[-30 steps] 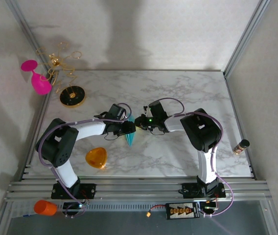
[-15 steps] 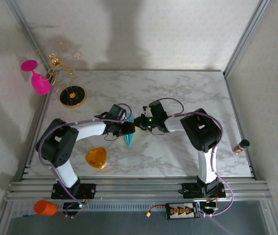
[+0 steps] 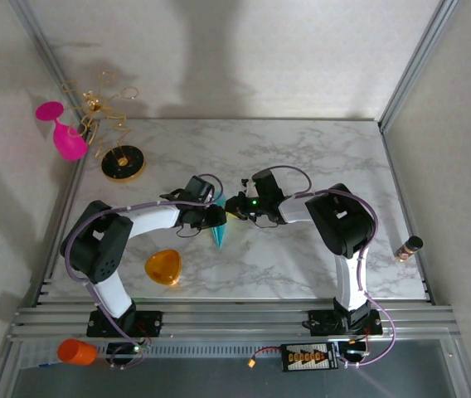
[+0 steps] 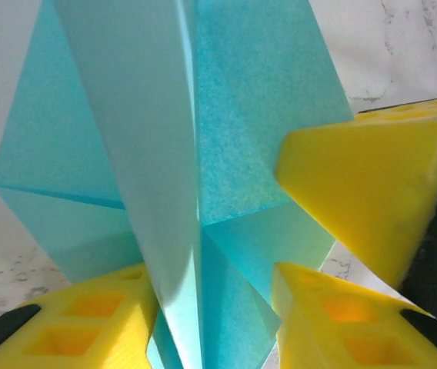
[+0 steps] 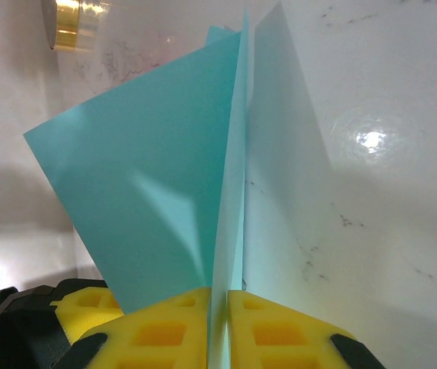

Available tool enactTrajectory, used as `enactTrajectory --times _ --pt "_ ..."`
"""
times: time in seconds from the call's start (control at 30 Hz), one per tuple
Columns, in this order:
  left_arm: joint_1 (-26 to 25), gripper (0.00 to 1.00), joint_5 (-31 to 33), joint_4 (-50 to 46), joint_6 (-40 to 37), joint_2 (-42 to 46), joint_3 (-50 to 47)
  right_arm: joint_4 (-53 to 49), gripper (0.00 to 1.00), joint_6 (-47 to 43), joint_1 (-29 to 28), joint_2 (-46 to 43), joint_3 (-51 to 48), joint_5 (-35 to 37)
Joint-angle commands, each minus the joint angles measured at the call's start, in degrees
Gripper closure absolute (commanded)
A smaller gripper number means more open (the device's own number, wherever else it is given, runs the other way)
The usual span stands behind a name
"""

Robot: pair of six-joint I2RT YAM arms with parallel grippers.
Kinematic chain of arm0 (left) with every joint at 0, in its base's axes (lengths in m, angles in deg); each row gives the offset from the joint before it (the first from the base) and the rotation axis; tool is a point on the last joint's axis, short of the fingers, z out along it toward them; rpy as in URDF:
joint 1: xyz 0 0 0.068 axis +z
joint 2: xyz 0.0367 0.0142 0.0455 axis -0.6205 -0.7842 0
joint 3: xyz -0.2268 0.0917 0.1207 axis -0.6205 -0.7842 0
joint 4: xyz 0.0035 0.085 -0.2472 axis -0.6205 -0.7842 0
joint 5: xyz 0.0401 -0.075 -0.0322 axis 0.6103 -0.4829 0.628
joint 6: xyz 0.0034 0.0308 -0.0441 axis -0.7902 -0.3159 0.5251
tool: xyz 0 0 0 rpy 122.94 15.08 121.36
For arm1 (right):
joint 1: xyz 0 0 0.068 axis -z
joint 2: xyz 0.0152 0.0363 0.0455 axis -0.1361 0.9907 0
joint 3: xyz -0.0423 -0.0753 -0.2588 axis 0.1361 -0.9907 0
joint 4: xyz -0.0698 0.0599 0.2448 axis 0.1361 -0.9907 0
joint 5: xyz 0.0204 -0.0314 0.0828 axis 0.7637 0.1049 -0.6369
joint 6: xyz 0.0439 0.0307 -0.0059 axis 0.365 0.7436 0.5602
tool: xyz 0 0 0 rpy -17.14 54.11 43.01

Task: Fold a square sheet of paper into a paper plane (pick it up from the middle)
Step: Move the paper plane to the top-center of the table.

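Note:
The square sheet of paper stands folded into a slim teal paper plane at mid-table, its point toward the near edge. My right gripper is shut on the plane's centre fold, with both yellow pads pressed together on it. My left gripper meets it from the left. Its yellow fingers stand apart on either side of the plane's crease, the left one touching a flap. A yellow finger of the right gripper shows beside the paper.
An orange rounded-triangle piece lies near the left arm. A pink glass and a gold wire stand on a black base sit at the far left. A small bottle lies off the right edge, an orange cup by the rail.

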Motion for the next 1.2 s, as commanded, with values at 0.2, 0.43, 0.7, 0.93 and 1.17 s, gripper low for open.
enactTrajectory --times 0.2,0.43,0.7,0.93,1.17 --pt "-0.42 0.73 3.58 -2.38 1.68 0.06 2.16 -0.86 0.86 -0.68 0.22 -1.18 0.69 -0.43" --pt "-0.42 0.80 1.13 -1.98 1.61 -0.99 2.43 -0.77 0.87 -0.63 0.23 -1.00 0.71 -0.39" --pt "-0.50 0.85 1.56 -3.40 0.73 -1.97 3.09 -0.77 0.87 -0.60 0.27 -0.67 0.93 -0.55" --pt "-0.77 0.85 0.79 -3.76 -0.40 -3.36 3.66 -0.84 0.87 -0.60 0.25 -0.35 1.07 -0.51" --pt "-0.95 0.85 -0.08 -3.81 -0.68 -4.20 3.92 -0.77 0.87 -0.60 0.26 -0.23 1.03 -0.50"
